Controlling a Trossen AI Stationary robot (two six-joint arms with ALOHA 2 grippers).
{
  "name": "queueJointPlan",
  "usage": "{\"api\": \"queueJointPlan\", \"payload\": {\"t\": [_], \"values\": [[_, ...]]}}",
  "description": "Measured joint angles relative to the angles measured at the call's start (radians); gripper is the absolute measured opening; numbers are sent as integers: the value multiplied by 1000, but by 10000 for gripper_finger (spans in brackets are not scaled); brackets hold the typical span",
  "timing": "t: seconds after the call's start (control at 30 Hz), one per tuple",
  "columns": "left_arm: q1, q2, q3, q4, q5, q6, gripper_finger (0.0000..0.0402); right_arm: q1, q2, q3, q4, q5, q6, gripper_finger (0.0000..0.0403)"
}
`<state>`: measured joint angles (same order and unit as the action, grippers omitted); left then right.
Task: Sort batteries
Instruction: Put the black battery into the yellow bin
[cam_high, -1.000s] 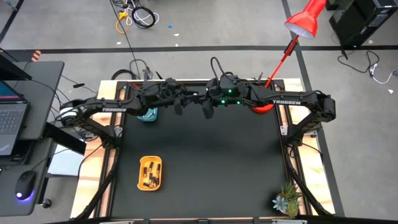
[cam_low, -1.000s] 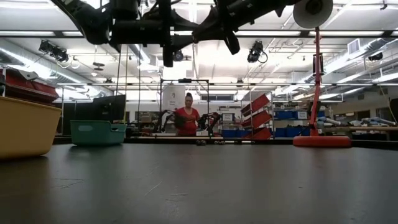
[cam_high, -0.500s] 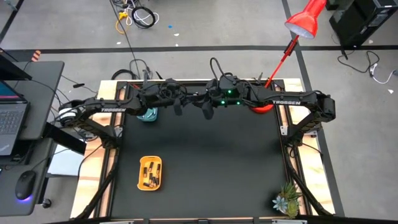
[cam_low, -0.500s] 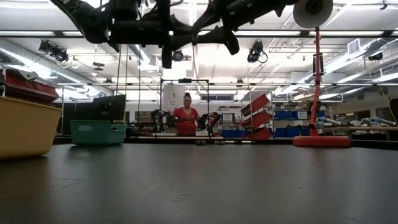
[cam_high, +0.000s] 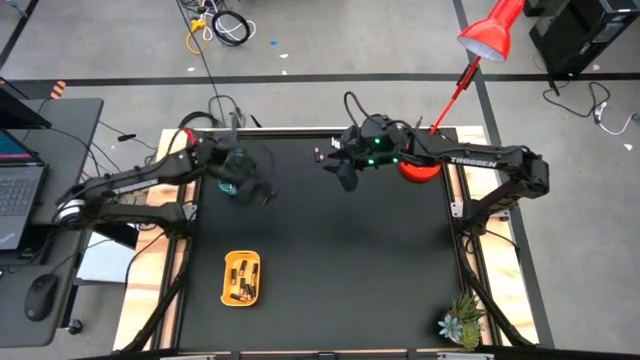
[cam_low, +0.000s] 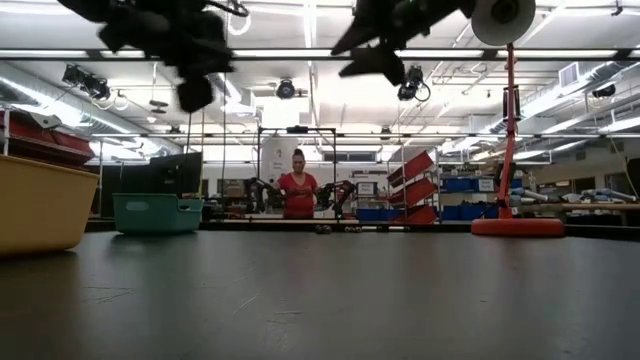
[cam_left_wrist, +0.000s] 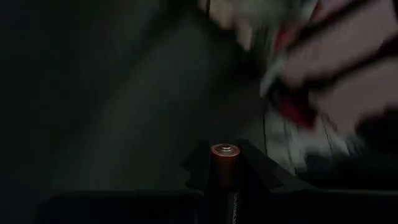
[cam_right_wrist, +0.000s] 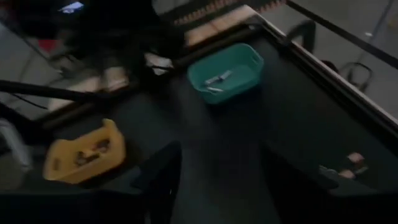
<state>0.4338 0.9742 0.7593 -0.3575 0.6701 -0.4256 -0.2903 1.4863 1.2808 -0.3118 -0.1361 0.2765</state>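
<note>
White "TROSSEN" lettering on right arm above table

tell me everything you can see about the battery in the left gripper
The battery is a small cylinder with a copper-orange top section and a darker body below, its metal end cap facing the left wrist camera. It stands lengthwise between the two dark fingers of the left gripper, which are shut on its sides. It is held in the air above the black table, near the teal tray. Its lower part is hidden in shadow.
</note>
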Motion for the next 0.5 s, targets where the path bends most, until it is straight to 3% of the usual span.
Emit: {"api": "queueJointPlan", "payload": {"t": [0.17, 0.3, 0.5], "values": [[-228, -40, -2, -312, -30, -89, 48, -39, 66, -9, 4, 1, -33, 212], [-425, -34, -1, -310, -99, -244, 48, -57, 132, -10, 18, -8, -35, 204], [-625, -8, -38, -228, -258, -459, 48, -60, 193, -10, 90, -133, -34, 191]]}}
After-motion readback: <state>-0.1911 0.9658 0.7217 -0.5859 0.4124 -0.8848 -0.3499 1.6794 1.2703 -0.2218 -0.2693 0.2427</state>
